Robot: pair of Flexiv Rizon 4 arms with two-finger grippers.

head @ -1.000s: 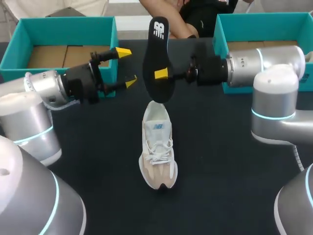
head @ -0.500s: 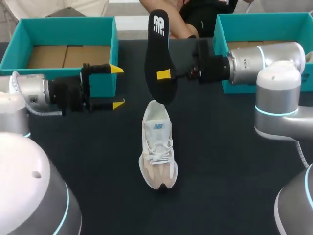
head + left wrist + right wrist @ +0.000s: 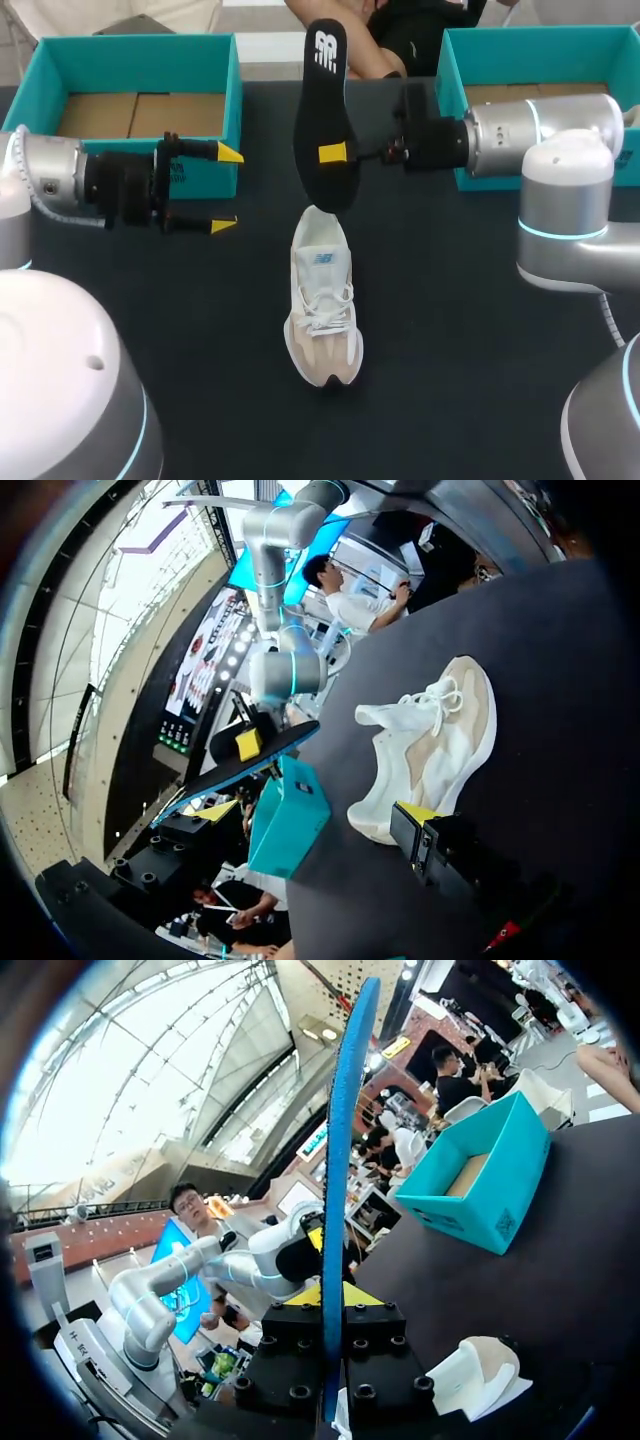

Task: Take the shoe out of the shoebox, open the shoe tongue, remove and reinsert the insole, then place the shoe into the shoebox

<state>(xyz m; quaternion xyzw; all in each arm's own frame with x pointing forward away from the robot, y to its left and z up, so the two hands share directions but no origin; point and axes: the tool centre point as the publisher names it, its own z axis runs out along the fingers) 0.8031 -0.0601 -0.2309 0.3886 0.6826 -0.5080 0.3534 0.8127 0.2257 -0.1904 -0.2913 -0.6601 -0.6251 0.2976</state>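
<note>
Leftward the left gripper (image 3: 225, 190) had retreated from the shoe (image 3: 322, 300) — fingers spread, empty; right gripper (image 3: 334, 154) stayed clamped on the insole (image 3: 322, 100), upright above the shoe's heel; one shoe, one insole, two shoeboxes (image 3: 130, 65) — both behind the shoe, one to each side.

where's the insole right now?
Head view, table middle: the insole stands upright, clamped in the right gripper, just above the heel of the shoe.

Logo mark on insole (image 3: 322, 120) heel; logo on shoe (image 3: 322, 300) tongue; square code on shoebox (image 3: 480, 1185) wall; no legible words.
</note>
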